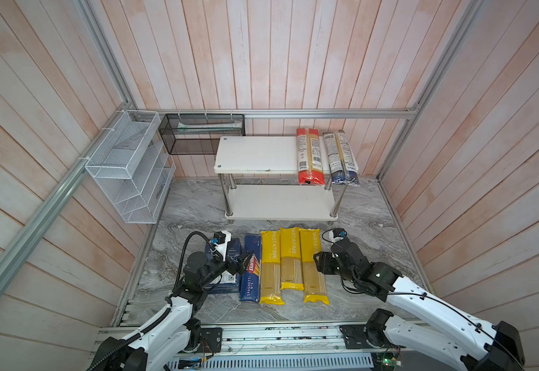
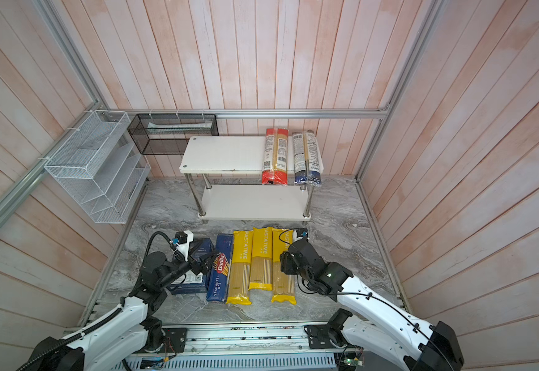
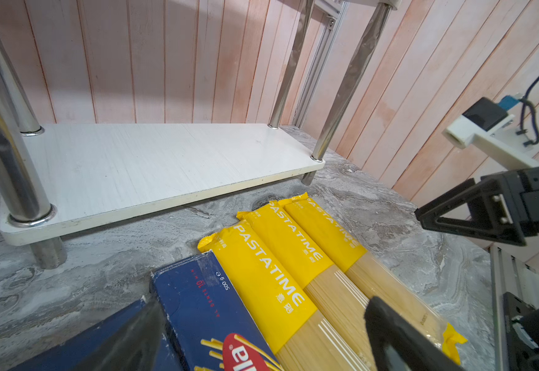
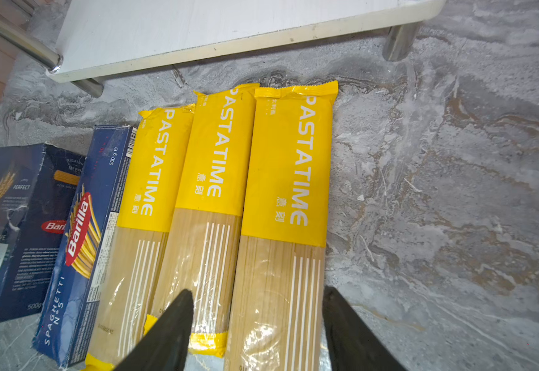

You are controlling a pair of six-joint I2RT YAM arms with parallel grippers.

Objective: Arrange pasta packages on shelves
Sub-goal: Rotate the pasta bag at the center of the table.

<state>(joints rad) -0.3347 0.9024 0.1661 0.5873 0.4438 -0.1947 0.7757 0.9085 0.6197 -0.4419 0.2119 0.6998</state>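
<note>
**A:** Start at the right gripper [image 4: 257,290] — what are its fingers [image 4: 168,331] doing?

**B:** They stand well apart and hold nothing. In the right wrist view they hang over the outermost yellow PASTATIME bag [image 4: 285,180]. One tip is just at its outer edge, and the other is over the middle yellow bag [image 4: 216,160], well away from the seam between the two.

**A:** And the left gripper [image 3: 261,303]?

**B:** It is also spread wide and empty. It sits above the Barilla spaghetti box [image 1: 251,282] and the third yellow bag [image 3: 252,257] next to it. I cannot tell whether it touches either one.

**A:** Where are the packs?

**B:** Five lie side by side on the marble table [image 1: 374,241], just in front of the rack [image 1: 229,199]. They are the three yellow bags, the spaghetti box, and a second Barilla box [image 4: 20,225] partly under the left arm [image 1: 171,308]. The red-ended bag [image 1: 309,157] and the dark-blue-ended bag [image 1: 340,157] lie on the upper shelf [image 1: 255,154] at its right end, and both overhang the front edge. The lower shelf [image 1: 277,202] is bare.

**A:** Which step is this, then?

**B:** I judge it to be the pick of the outermost yellow bag, with two packs shelved and five to go. Next, the inner finger must slip into the narrow seam beside the middle bag without catching it. Then the jaws should close across the bag's width near mid-length, so the long pack lifts level and doesn't droop on its way to a shelf.
</note>
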